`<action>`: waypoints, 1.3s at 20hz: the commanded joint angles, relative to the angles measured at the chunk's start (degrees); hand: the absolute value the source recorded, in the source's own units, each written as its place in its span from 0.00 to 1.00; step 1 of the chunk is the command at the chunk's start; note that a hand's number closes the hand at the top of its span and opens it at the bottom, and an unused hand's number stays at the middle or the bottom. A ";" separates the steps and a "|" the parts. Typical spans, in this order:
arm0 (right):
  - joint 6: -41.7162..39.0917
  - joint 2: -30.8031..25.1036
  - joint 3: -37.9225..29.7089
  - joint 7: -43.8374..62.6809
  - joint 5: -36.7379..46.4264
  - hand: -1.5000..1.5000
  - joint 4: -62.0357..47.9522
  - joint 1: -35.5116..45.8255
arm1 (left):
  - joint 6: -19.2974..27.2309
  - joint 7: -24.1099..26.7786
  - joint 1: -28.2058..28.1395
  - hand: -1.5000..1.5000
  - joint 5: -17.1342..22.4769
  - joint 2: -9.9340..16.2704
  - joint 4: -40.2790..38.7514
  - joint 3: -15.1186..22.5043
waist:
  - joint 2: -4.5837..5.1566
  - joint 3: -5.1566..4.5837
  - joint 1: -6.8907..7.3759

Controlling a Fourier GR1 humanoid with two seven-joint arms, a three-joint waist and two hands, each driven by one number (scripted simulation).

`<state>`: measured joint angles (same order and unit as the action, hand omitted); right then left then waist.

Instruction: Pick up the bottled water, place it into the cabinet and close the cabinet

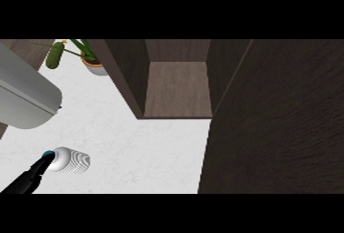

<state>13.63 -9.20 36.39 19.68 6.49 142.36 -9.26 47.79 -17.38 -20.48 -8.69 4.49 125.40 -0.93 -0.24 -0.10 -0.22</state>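
The bottled water (pixel 69 160) stands upright near the table's (pixel 148 150) front-left edge, cap touching the left hand (pixel 30 176); finger state unclear.

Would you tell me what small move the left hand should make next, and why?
Probably curl the left hand round the bottle: its fingers only touch the bottle's capped end, the bottle stands on the counter, and the cabinet stands open, its shelf bare.

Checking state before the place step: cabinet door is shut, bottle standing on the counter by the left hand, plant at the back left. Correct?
Not quite. The head view shows the cabinet open, its door swung out at the right. The rest holds: the bottle stands on the counter by the left hand, plant back left.
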 commanded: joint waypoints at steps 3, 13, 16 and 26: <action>2.31 -1.60 4.86 0.53 8.60 0.00 5.98 -2.60 | -2.06 8.72 0.87 0.00 5.81 -2.79 -8.71 -2.04 | -0.06 0.00 -0.25; 5.56 -3.62 5.62 2.28 9.29 0.00 6.71 -1.25 | -7.50 25.04 3.94 0.00 16.46 -4.44 -23.95 -4.88 | -0.02 -0.03 -0.25; 4.49 -7.49 3.87 1.52 6.99 0.00 10.25 -2.94 | -6.45 29.68 4.24 0.00 18.68 -4.47 -28.27 -2.24 | -0.07 -0.04 -0.57; 7.18 -5.79 4.11 1.01 7.16 0.00 5.87 -0.56 | -11.76 40.37 10.38 0.00 27.78 -4.49 -43.70 -7.83 | 0.12 0.03 -0.10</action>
<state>20.23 -14.24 39.82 17.11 7.76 141.93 -8.78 38.51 18.30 -11.12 15.45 0.05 87.25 -6.48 -0.14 -0.07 -0.40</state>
